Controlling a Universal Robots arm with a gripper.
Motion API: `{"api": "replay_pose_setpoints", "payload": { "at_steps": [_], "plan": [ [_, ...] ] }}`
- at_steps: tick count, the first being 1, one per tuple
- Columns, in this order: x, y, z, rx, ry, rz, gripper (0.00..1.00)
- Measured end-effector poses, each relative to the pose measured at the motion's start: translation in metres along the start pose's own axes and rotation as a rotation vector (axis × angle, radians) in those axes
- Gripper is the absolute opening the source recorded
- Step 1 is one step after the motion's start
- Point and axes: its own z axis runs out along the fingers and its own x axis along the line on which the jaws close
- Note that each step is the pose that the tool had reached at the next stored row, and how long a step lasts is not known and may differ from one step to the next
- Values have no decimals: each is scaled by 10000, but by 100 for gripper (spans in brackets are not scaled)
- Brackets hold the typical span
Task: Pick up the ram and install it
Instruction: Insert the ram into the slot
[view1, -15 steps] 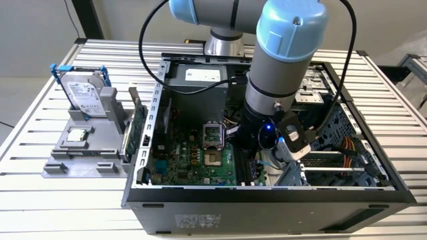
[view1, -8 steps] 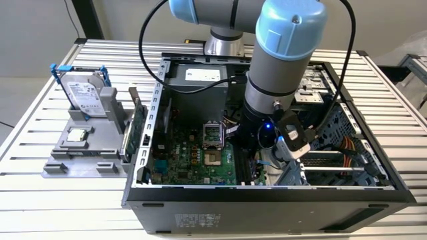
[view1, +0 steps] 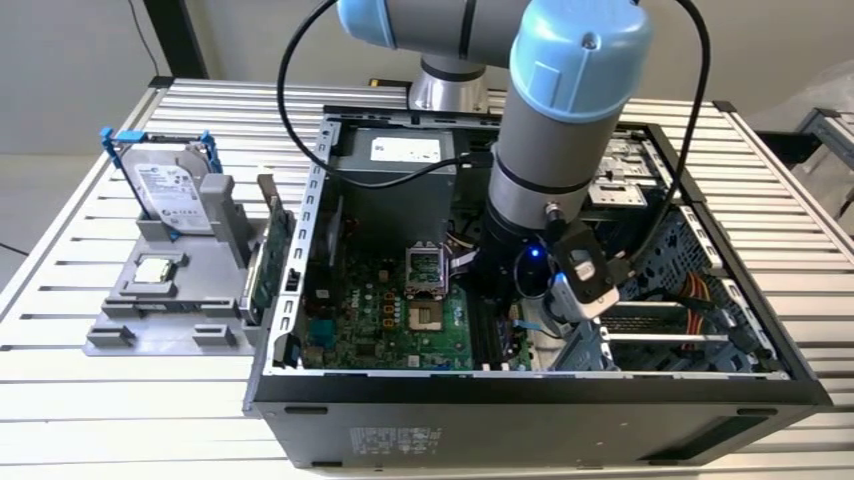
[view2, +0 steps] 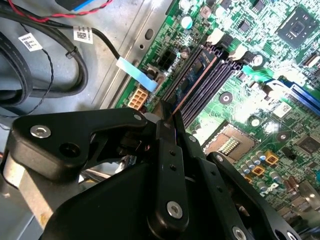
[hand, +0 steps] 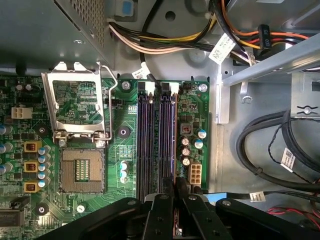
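Your pincer (view2: 169, 116) sits low inside the open computer case (view1: 287, 385) on the counter (view1: 80, 390), clenched on the ram (view2: 192, 75). The blue stick stands on edge along the black memory slots (hand: 156, 145) of the motherboard (hand: 125, 165), right of the processor socket (hand: 81, 171) in the first wrist view.

A robotics lab or test workshop: a slatted aluminium bench (view1: 80, 250) carries an opened computer case (view1: 534, 400) and a grey parts fixture (view1: 167, 310).
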Motion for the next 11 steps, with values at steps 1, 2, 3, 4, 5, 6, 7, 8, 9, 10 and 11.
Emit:
{"api": "replay_pose_setpoints", "payload": {
  "at_steps": [1,2,3,4,5,6,7,8,9,10,11],
  "plan": [
    [2,0,1,1,0,2,0],
    [4,0,1,2,0,6,0],
    [5,-1,3,3,0,9,0],
    [5,-1,5,3,0,13,0],
    [6,-2,9,1,-1,18,0],
    [6,-3,14,0,-1,20,0],
    [7,-5,20,-2,-1,24,0],
    [7,-7,26,-7,-2,26,0],
    [7,-11,29,-14,-2,27,0],
    [7,-14,32,-19,-1,27,0],
    [7,-15,35,-23,0,27,0]
  ]
}}
